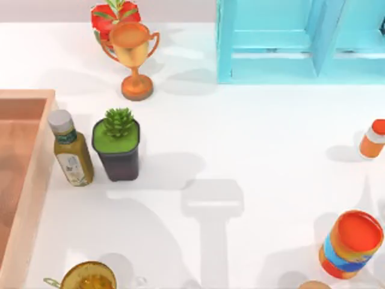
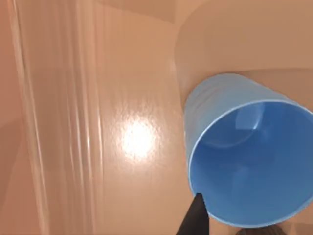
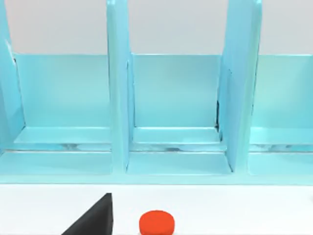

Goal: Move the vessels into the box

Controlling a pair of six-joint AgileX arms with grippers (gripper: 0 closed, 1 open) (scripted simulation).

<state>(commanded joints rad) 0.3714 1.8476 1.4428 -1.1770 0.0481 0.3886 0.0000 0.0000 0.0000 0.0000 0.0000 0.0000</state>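
Left wrist view looks down on the light blue cup [image 2: 247, 152], mouth up, over the salmon-tan floor of the box [image 2: 122, 122], with one dark fingertip [image 2: 195, 218] of the left gripper touching the cup's rim; whether the fingers clamp the cup or have let go cannot be told. Judged step: placing the blue cup in the box. To do it well, the cup should sit flat on the floor before the fingers spread, then the arm should lift straight up so the rim is not dragged over. A raised wall stands just beside the cup, so sideways drift should be avoided. In the top view the box [image 1: 33, 180] runs along the tabletop's left edge. Just beside its wall stands a yellow dressing bottle [image 1: 71, 149], then a potted succulent [image 1: 117, 143]; both could be clipped on the way out. A golden trophy [image 1: 133, 57] stands near the far edge, the turquoise shelf unit [image 1: 289, 42] at the far right corner, an orange-lidded can [image 1: 351, 244] near the right front corner, a small orange bottle [image 1: 373, 138] at the right edge. The right wrist view faces the shelf; the right gripper is idle, one dark finger [image 3: 95, 218] seen, state unclear.
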